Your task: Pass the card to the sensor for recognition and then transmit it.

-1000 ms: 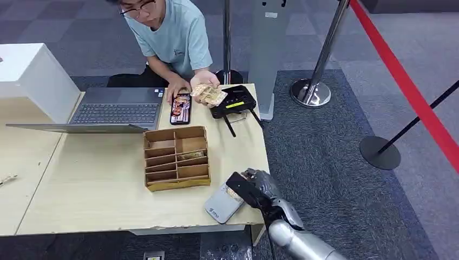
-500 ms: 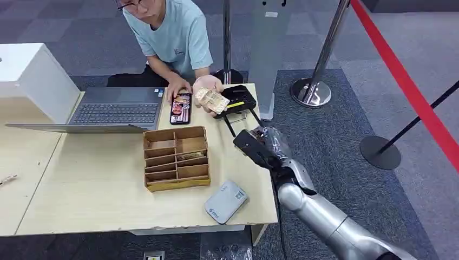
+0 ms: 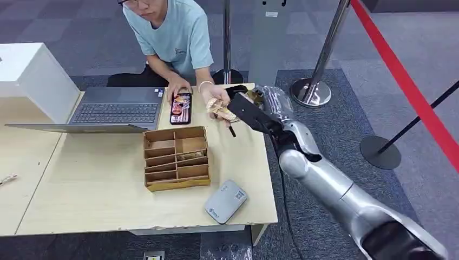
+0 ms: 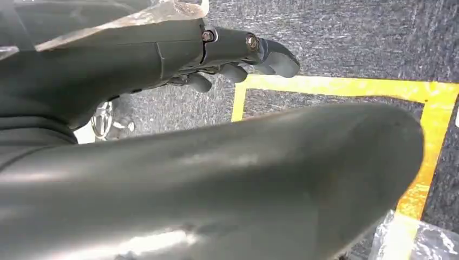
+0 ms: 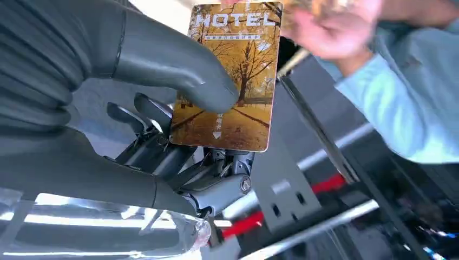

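My right hand is raised over the far right corner of the table and pinches a brown card marked HOTEL between thumb and fingers. A person's hand holding several similar cards is just beside it, reaching toward the card. The grey sensor box lies flat near the table's front edge, well behind my hand. My left hand hangs over the floor with nothing in it.
A person crouches behind the table. A laptop, a phone and a cardboard organiser sit mid-table, with a white box at the far left. Stanchions with a red belt stand to the right.
My right hand has lifted the card from over the grey sensor box and carried it forward to the far corner. The person's hand with cards has come down to meet it.
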Action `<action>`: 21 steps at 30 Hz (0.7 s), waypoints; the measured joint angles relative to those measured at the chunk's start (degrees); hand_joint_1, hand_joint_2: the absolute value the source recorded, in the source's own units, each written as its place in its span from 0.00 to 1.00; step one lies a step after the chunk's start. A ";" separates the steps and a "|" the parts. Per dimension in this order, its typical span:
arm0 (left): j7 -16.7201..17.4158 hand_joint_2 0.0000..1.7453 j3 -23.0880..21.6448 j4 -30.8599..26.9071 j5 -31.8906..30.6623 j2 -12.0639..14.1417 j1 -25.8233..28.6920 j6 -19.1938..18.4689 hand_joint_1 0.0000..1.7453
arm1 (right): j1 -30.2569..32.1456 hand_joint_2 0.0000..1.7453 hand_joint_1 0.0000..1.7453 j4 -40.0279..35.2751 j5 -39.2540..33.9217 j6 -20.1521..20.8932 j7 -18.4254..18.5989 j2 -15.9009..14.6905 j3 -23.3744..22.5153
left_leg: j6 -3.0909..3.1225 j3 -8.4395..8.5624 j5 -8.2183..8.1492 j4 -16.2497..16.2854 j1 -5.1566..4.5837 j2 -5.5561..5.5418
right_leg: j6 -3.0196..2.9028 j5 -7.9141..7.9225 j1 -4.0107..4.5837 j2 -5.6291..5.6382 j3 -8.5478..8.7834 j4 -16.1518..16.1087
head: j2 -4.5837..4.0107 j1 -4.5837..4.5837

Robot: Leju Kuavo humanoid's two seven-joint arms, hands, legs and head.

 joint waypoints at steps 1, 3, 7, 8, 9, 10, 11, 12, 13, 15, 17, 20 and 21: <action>0.26 0.00 -0.33 0.00 -0.09 -0.04 -0.16 0.00 0.00 | -0.80 1.00 1.00 0.06 0.46 0.28 0.02 0.37 0.28 | 0.00 0.00 0.00 0.00 0.00 -0.01 | 0.00 0.00 0.00 0.00 0.00 0.00 | 0.00 0.00; 0.46 0.00 -0.70 0.00 -0.09 -0.13 -0.41 0.00 0.00 | -2.17 1.00 1.00 0.37 1.11 0.76 0.09 1.24 0.87 | 0.00 -0.01 0.00 0.00 0.00 -0.01 | 0.00 0.00 0.00 0.00 -0.02 0.00 | 0.00 0.02; 0.57 0.00 -1.20 0.00 -0.04 -0.30 -0.75 0.00 0.00 | -3.97 1.00 1.00 1.37 2.12 0.83 -0.17 2.97 1.86 | 0.00 -0.02 0.00 -0.01 0.01 -0.02 | -0.01 -0.01 0.02 0.00 -0.02 0.00 | 0.00 0.02; 0.57 0.00 -1.44 0.00 0.00 -0.33 -0.77 0.00 0.00 | -4.30 1.00 1.00 1.79 2.40 0.85 -0.37 3.41 2.14 | 0.00 -0.02 0.00 -0.01 0.02 -0.01 | -0.01 -0.01 0.03 0.00 -0.02 0.00 | 0.00 0.00; 0.61 0.00 -1.70 0.00 0.06 -0.37 -0.81 0.00 0.00 | -4.53 1.00 1.00 2.18 2.71 0.85 -0.57 3.80 2.47 | 0.00 -0.02 0.00 -0.01 0.03 -0.02 | -0.01 -0.01 0.03 0.00 -0.02 0.00 | 0.00 0.02; 0.66 0.00 -1.84 0.00 0.11 -0.44 -0.84 0.00 0.00 | -4.64 1.00 1.00 2.56 2.97 0.85 -0.70 4.20 2.80 | 0.00 -0.02 0.00 -0.01 0.04 -0.03 | -0.01 -0.01 0.04 0.00 -0.02 0.00 | 0.00 0.00; 0.66 0.00 -1.92 0.00 0.15 -0.48 -0.85 0.00 0.00 | -4.65 1.00 1.00 2.93 3.26 0.83 -0.90 4.59 3.06 | 0.00 -0.03 0.00 -0.01 0.05 -0.03 | -0.01 -0.01 0.05 -0.01 -0.02 0.00 | 0.00 0.02; 0.68 0.00 -2.03 0.00 0.18 -0.50 -0.84 0.02 0.00 | -4.65 1.00 1.00 3.45 3.43 0.76 -1.14 5.07 3.34 | 0.00 -0.03 0.00 -0.01 0.05 -0.03 | -0.01 -0.01 0.05 -0.01 -0.02 0.00 | 0.00 0.02; 0.74 0.00 -2.16 0.00 0.20 -0.52 -0.85 0.02 0.00 | -4.64 1.00 1.00 3.95 3.60 0.72 -1.33 5.48 3.56 | 0.00 -0.03 0.00 -0.01 0.05 -0.02 | -0.01 -0.01 0.05 -0.01 -0.02 0.00 | 0.00 0.00; 0.83 0.00 -2.21 0.00 0.26 -0.52 -0.85 0.02 0.00 | -4.63 1.00 1.00 4.96 3.96 0.61 -1.79 6.19 4.11 | 0.00 -0.03 0.00 -0.01 0.05 -0.02 | -0.01 -0.01 0.05 -0.01 -0.02 0.00 | 0.00 0.00; 0.90 0.00 -2.25 0.00 0.28 -0.55 -0.85 0.02 0.00 | -4.55 1.00 1.00 5.99 4.26 0.39 -2.01 6.78 4.61 | 0.00 -0.03 0.00 -0.01 0.05 -0.03 | -0.01 -0.01 0.05 -0.01 -0.02 0.00 | 0.00 0.02; 1.07 0.00 -2.27 0.00 0.33 -0.55 -0.83 0.13 0.00 | -4.41 1.00 1.00 7.56 4.50 -0.22 -2.56 7.58 5.35 | 0.00 -0.03 0.00 -0.01 0.05 -0.02 | -0.01 -0.01 0.05 -0.01 -0.02 0.00 | 0.00 0.00; 1.11 0.00 -2.32 0.00 0.35 -0.55 -0.83 0.13 0.00 | -4.29 1.00 1.00 8.22 4.52 -0.46 -2.73 7.82 5.59 | 0.00 -0.03 0.00 -0.01 0.05 -0.03 | -0.01 -0.01 0.05 -0.01 -0.02 0.00 | 0.00 0.00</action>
